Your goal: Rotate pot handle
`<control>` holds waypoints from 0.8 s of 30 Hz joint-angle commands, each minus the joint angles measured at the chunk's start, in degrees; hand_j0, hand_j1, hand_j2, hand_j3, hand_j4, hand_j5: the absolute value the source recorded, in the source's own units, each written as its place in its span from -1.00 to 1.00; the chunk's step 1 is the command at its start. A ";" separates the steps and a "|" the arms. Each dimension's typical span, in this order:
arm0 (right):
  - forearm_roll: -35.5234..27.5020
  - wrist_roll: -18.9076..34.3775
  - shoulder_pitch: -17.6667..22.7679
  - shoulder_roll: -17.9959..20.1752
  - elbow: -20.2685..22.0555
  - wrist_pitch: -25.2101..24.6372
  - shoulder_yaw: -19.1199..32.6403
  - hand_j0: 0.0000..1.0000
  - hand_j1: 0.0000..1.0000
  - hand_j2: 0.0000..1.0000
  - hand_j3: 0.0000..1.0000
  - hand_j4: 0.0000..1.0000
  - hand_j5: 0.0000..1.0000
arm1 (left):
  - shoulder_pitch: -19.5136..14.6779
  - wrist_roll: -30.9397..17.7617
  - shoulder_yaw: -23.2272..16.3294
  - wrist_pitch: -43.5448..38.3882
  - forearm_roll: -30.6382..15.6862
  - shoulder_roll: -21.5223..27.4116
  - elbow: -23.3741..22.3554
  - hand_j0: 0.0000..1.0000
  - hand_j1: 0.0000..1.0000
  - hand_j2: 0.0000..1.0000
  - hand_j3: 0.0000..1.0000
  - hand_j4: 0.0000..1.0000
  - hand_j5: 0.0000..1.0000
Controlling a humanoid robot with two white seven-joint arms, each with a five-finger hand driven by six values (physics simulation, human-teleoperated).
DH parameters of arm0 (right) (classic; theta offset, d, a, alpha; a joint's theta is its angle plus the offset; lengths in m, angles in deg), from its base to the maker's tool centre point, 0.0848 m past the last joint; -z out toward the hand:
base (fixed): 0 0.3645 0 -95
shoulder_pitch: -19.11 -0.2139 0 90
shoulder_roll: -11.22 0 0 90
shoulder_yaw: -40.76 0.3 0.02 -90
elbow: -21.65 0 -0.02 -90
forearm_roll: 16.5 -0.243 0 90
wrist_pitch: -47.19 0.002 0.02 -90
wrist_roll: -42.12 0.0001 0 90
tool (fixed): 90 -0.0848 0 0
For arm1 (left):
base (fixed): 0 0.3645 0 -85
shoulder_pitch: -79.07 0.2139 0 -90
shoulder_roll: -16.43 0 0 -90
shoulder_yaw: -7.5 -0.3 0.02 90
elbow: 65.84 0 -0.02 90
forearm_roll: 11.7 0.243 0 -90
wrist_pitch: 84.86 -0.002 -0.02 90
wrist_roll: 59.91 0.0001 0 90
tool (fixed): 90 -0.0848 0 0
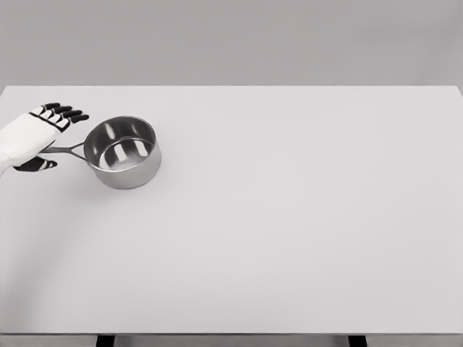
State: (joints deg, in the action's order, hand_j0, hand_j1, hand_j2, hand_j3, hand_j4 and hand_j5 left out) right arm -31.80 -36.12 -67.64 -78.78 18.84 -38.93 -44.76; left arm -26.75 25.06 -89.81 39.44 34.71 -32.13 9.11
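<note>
Left robot hand (40, 137) hangs over the pot handle (66, 150), black fingers (69, 113) spread above it and thumb below, not clearly gripping. Thin metal, the handle joins a round, shiny steel pot (123, 152) standing near the left end of the smooth white worktop (289, 231).

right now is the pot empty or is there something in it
Empty. The pot stands upright on the table, and its bare shiny bottom shows through the open top, with only reflections inside.

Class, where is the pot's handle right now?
In the head view, the handle points left from the pot, at the table's far-left side, under the left robot hand.
</note>
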 commanded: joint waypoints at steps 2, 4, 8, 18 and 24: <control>0.01 0.01 0.00 0.00 0.00 -0.01 0.00 1.00 1.00 1.00 1.00 1.00 1.00 | 0.70 0.11 0.37 0.33 -0.79 0.30 3.52 1.00 1.00 1.00 1.00 1.00 1.00; 0.01 0.01 0.00 0.00 0.00 -0.01 0.00 1.00 1.00 1.00 1.00 1.00 1.00 | 2.28 0.20 0.89 0.42 -1.32 0.39 5.46 1.00 1.00 1.00 1.00 1.00 1.00; 0.01 0.01 0.00 0.00 0.00 -0.01 0.00 1.00 1.00 1.00 1.00 1.00 1.00 | 5.18 0.37 1.07 0.33 -6.68 3.90 7.04 1.00 1.00 1.00 1.00 1.00 1.00; 0.01 0.01 0.00 0.00 0.00 -0.01 0.00 1.00 1.00 1.00 1.00 1.00 1.00 | 11.87 0.37 13.72 0.70 -23.73 7.77 15.92 1.00 1.00 1.00 1.00 1.00 1.00; 0.01 0.01 0.00 0.00 0.00 -0.01 0.00 1.00 1.00 1.00 1.00 1.00 1.00 | 19.32 -0.33 13.02 0.70 -24.17 7.86 26.02 1.00 1.00 1.00 1.00 1.00 1.00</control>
State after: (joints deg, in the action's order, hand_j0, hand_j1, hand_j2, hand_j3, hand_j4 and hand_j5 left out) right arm -31.80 -36.12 -67.64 -78.78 18.84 -38.94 -44.76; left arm -6.45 24.89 -76.95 40.17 11.77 -24.75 31.06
